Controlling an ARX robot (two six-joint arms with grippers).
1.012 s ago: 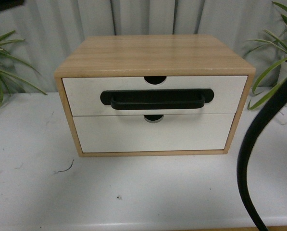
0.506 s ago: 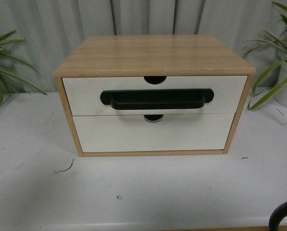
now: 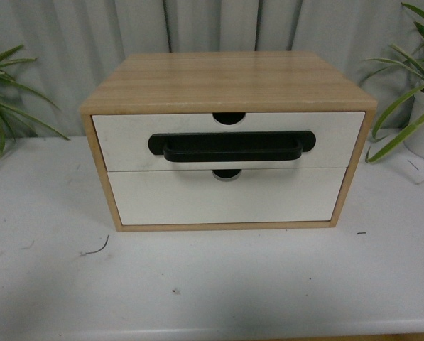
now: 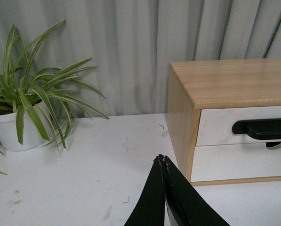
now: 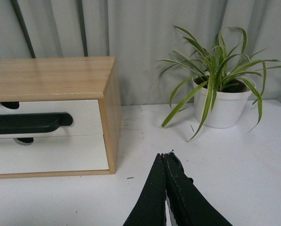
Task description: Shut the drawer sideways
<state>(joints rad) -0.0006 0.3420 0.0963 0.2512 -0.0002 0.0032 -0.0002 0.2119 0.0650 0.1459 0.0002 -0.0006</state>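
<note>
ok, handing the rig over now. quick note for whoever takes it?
Left gripper: shut, empty, above the table, left of the cabinet.
Right gripper: shut, empty, right of the cabinet.
Neither arm shows in the front view.
Drawer: front looks flush with the cabinet frame, handle untouched.
Done: drawer appears closed.
Left: nothing obvious; confirm it is fully seated.

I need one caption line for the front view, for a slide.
Wooden cabinet on a white table, its handled drawer pushed in, no arm in view.
</note>
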